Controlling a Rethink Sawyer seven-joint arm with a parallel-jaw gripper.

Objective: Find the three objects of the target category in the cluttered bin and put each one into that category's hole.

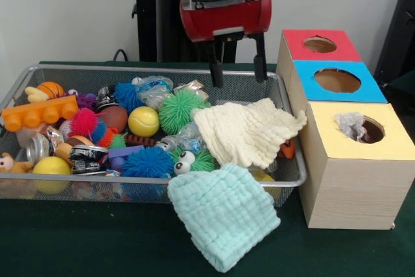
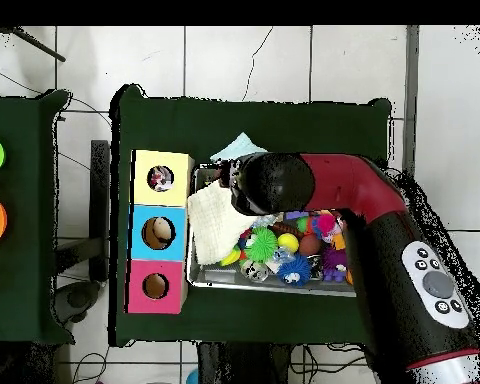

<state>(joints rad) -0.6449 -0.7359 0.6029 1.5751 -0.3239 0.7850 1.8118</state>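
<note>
My gripper [image 1: 238, 71] hangs open and holds nothing, high above the front part of the wire bin [image 1: 288, 131], right of its middle. Below it and to its right, a cream knitted cloth [image 1: 246, 133] lies over the bin's right side. A mint cloth [image 1: 224, 215] drapes over the bin's front rim onto the table. Beside the bin stands a wooden box with a red hole [image 1: 320, 45], a blue hole [image 1: 337, 80] and a yellow hole [image 1: 363, 129]. A crumpled grey-white item [image 1: 352, 124] sits in the yellow hole. In the overhead view the arm [image 2: 284, 185] hides the gripper; the cream cloth [image 2: 214, 222] shows beside the box [image 2: 134, 232].
The bin is packed with toys: a yellow tennis ball [image 1: 143, 121], a green spiky ball [image 1: 179, 111], blue spiky balls [image 1: 149, 162], an orange block [image 1: 39, 113], crushed cans [image 1: 87, 158] and a small basketball [image 1: 50, 89]. The box stands close against the bin's right side.
</note>
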